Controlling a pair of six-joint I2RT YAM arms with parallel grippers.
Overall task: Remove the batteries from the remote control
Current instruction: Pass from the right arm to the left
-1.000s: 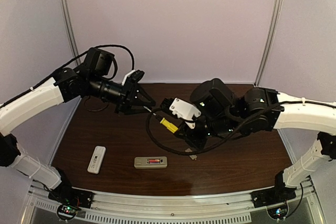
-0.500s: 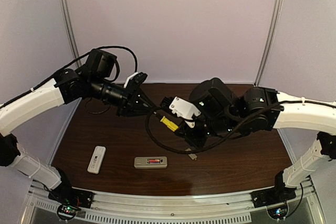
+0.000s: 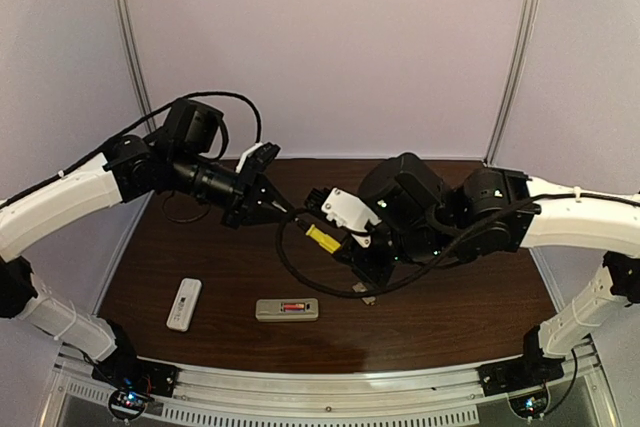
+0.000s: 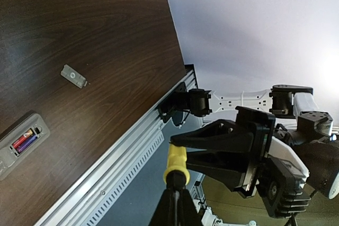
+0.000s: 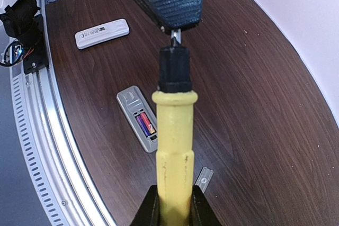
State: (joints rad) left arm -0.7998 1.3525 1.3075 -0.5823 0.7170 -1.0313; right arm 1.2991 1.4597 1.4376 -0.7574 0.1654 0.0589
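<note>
The remote [image 4: 18, 142] runs off the left wrist view's left edge, one end unseen. The screwdriver [image 5: 174, 146] shaft disappears behind the left gripper [image 5: 176, 3], and from above the batteries [image 3: 292, 306] are too small to count.

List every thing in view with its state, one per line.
screwdriver, held aloft by both grippers
left gripper, shut on the screwdriver's shaft
right gripper, shut on its yellow handle
grey remote, compartment open
batteries, seated in the compartment
cover plate, off, lying apart on the table
white remote, lying flat, untouched
</note>
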